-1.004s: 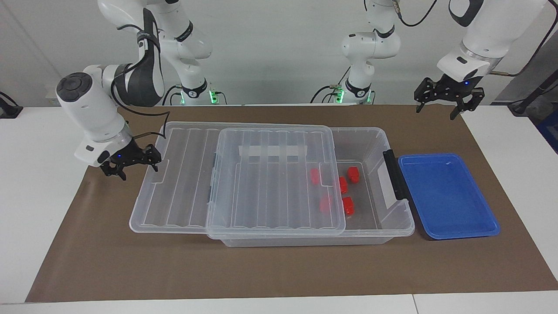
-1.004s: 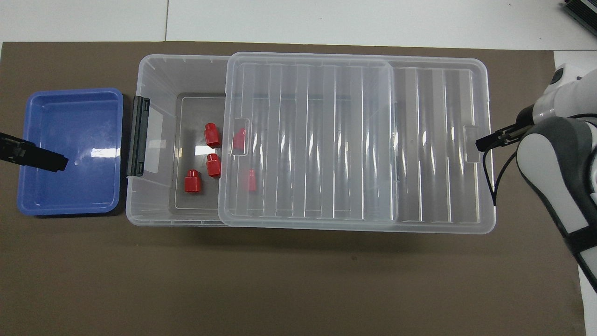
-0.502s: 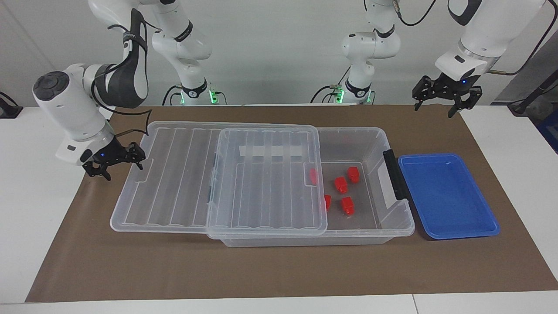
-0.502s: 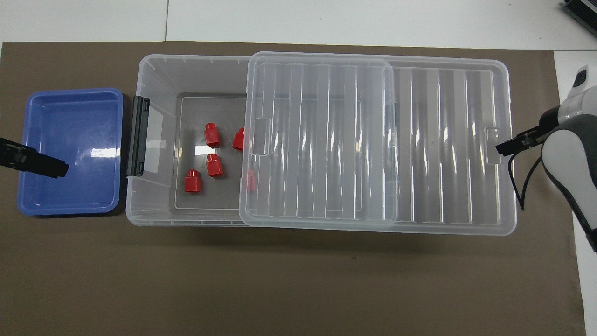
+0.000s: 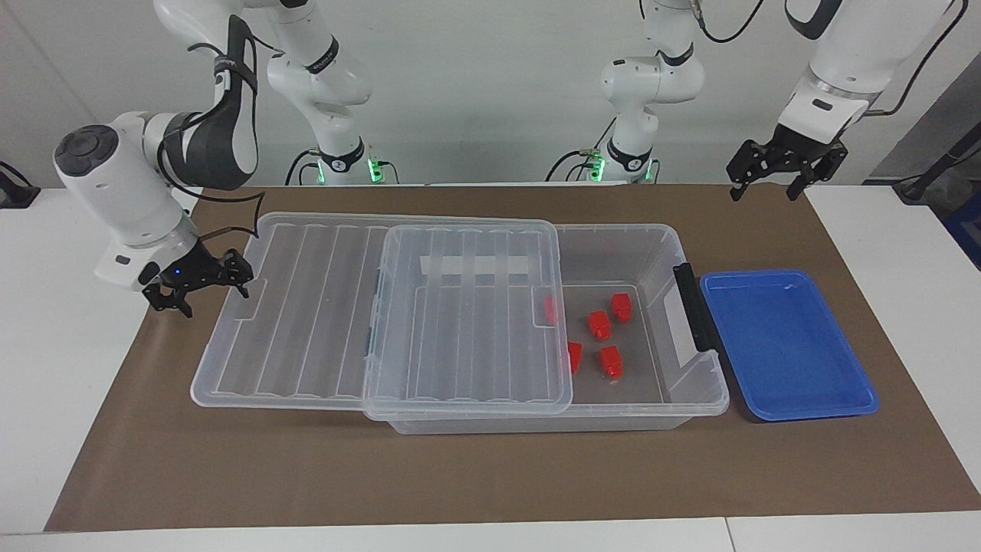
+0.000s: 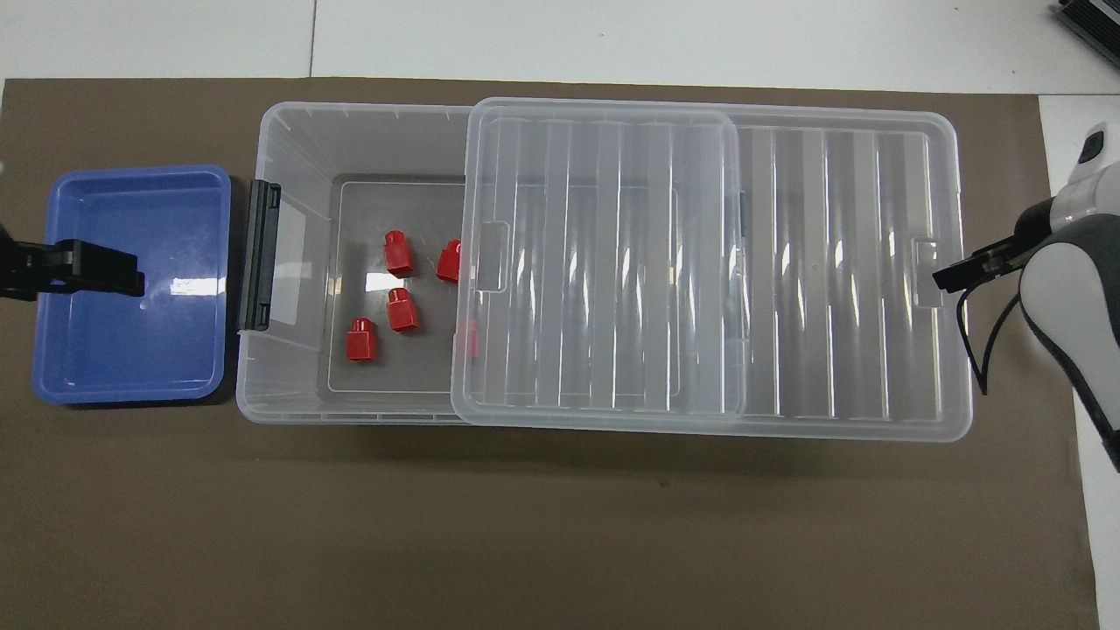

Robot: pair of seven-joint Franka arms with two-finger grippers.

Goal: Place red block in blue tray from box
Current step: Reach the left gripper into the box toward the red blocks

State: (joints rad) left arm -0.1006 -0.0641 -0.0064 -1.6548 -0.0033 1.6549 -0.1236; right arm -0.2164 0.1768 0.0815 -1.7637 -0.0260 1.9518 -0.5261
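A large clear plastic storage box with rounded corners sits on the brown paper mat. Its ribbed clear lid is slid toward the right arm's end of the table, overhanging that end and leaving the end by the black handle bar uncovered. A white tape strip shows through the glossy ribs.

Five small bright red plastic blocks, each squarish with a stud on top, lie on the box floor. Three are in the open part; one is at the lid's edge and one is fully under the lid.

The shallow blue plastic tray, smooth with rounded corners and a raised rim, lies just beside the handle end, holding no block.

The right gripper sits at the lid's overhanging end by its tab, fingers spread. The left gripper hangs in the air near the blue tray, fingers spread, holding nothing.
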